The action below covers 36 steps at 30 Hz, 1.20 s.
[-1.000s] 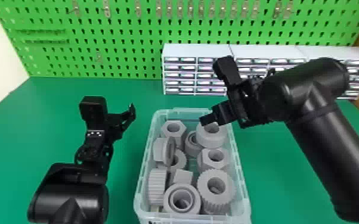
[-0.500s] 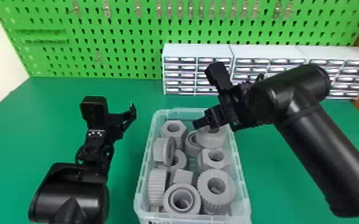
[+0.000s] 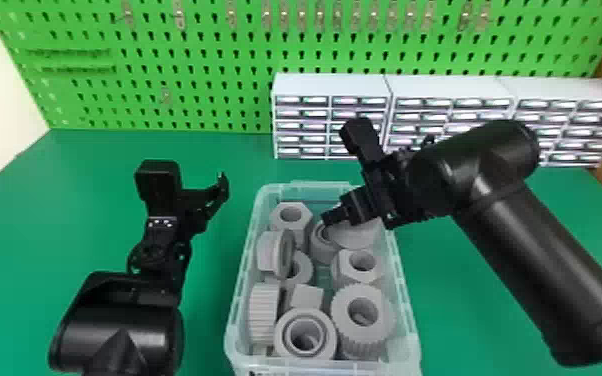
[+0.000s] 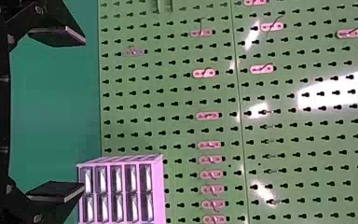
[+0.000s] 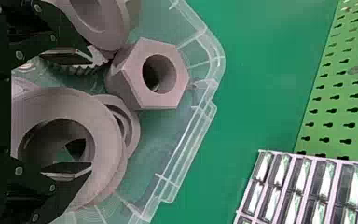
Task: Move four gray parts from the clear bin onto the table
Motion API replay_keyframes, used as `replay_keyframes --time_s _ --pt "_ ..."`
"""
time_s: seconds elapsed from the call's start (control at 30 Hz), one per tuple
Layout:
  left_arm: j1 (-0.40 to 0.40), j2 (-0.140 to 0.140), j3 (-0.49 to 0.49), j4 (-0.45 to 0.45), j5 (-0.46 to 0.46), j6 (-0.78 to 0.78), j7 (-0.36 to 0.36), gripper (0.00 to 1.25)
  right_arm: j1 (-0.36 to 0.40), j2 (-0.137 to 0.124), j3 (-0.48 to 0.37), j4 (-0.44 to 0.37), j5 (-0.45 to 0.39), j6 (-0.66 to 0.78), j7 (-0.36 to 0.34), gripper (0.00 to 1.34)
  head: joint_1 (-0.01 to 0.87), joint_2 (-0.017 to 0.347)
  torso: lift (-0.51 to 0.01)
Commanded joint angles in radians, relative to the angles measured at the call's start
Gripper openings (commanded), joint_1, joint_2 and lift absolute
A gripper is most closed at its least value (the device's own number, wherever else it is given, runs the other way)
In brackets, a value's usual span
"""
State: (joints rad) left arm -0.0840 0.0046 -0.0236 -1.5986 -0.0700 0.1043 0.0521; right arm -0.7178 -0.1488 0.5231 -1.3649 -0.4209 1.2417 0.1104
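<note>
The clear bin (image 3: pixel 411 320) sits on the green table (image 3: pixel 470 295) between the arms, and in it lie the gray parts, crowded together. The right gripper (image 3: pixel 341 214) is over the far right part of the bin, tipped down toward a wide round part (image 3: pixel 360 235). In the right wrist view its fingers (image 5: pixel 67 57) stand apart, open, with one across the round part's hole; it may dip into it, though the angle makes that hard to judge. A smaller ring (image 3: pixel 321 246) rests right beside the round part, and a hexagonal part (image 3: pixel 281 221) fills the far left corner. Nearer are a flanged part (image 3: pixel 266 255) on its side, a second hexagonal part (image 3: pixel 350 272), an upright toothed part (image 3: pixel 365 340) and a toothed part lying on its side (image 3: pixel 263 312). The left gripper (image 3: pixel 207 196) is left of the bin, above the table, empty, its fingers (image 4: pixel 58 36) wide apart. Behind stand white drawer units (image 3: pixel 332 85) and a green pegboard (image 3: pixel 215 95).
</note>
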Motion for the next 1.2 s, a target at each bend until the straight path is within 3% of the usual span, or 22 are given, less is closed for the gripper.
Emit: replay_keyframes --time_s 0.0,0.6,0.83,1.0,1.17 --pt "0.0 0.0 0.001 0.0 0.001 0.0 0.0 1.07 0.0 0.0 0.005 0.01 -0.004 -0.005 0.0 0.88 0.693 0.072 -0.052" --pt "0.0 0.002 0.001 0.0 0.002 0.0 0.0 1.07 0.001 0.0 0.015 0.03 -0.016 -0.011 0.0 0.87 0.693 0.072 -0.052" --pt "0.0 0.002 0.002 0.0 0.004 0.0 0.0 1.07 -0.002 0.001 0.015 0.035 -0.016 -0.004 0.0 0.64 0.693 0.072 -0.052" --pt "0.001 0.002 0.004 0.0 0.006 0.0 0.0 1.07 -0.012 0.006 0.025 0.035 0.005 0.025 0.0 0.35 0.693 0.072 -0.052" --pt "0.001 0.003 0.005 0.0 0.007 0.0 0.0 1.07 -0.015 0.006 0.025 0.033 0.008 0.035 0.0 0.29 0.693 0.072 -0.052"
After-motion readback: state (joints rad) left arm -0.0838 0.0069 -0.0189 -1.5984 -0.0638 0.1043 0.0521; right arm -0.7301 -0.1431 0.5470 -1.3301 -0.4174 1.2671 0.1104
